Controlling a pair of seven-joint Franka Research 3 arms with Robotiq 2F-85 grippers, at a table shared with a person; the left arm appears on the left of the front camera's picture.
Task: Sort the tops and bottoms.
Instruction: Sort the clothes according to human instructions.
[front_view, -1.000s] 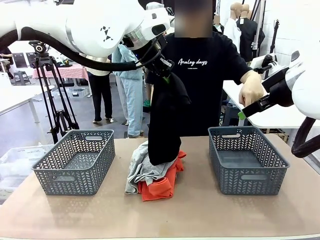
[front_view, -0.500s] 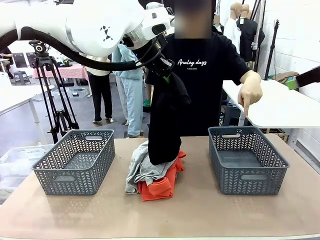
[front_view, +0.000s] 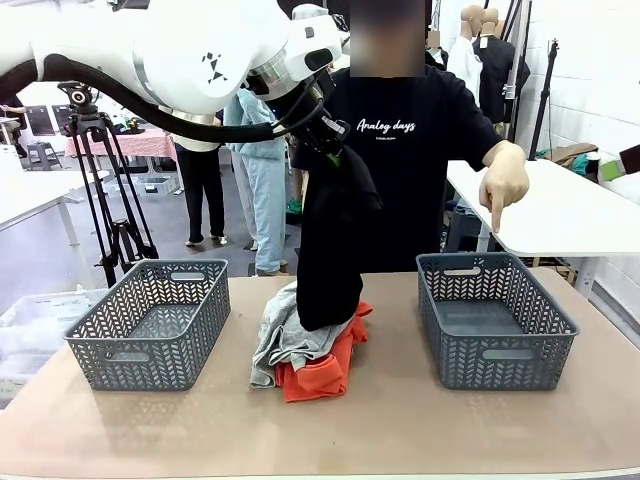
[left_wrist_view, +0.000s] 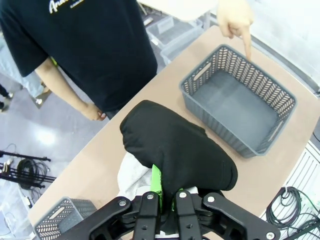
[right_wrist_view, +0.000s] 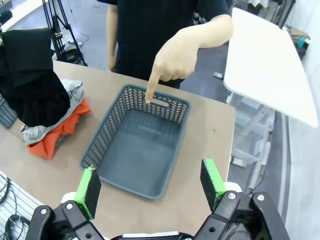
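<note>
My left gripper (front_view: 331, 150) hangs high over the table's middle, shut on the bottoms (front_view: 335, 240), a plain black garment. Its lower end rests on the pile. In the left wrist view the black cloth (left_wrist_view: 180, 150) bunches just past the fingers (left_wrist_view: 156, 182). The tops lie in the pile: a grey one (front_view: 285, 340) over the orange T-shirt (front_view: 320, 372). My right gripper (right_wrist_view: 151, 186) stands open and holds nothing, high up, off to the right of the right basket (right_wrist_view: 107, 131). The person's hand (front_view: 503, 180) points a finger down at that basket (front_view: 500, 355).
A second grey basket (front_view: 100, 338) stands at the table's left. A white side table (front_view: 560, 210) is beyond the right basket. A tripod (front_view: 100, 180) stands off the left side. The person stands at the far edge.
My right gripper has drawn back to the right, nearly out of the front view. The left gripper, the black garment and the pointing hand have stayed put.
</note>
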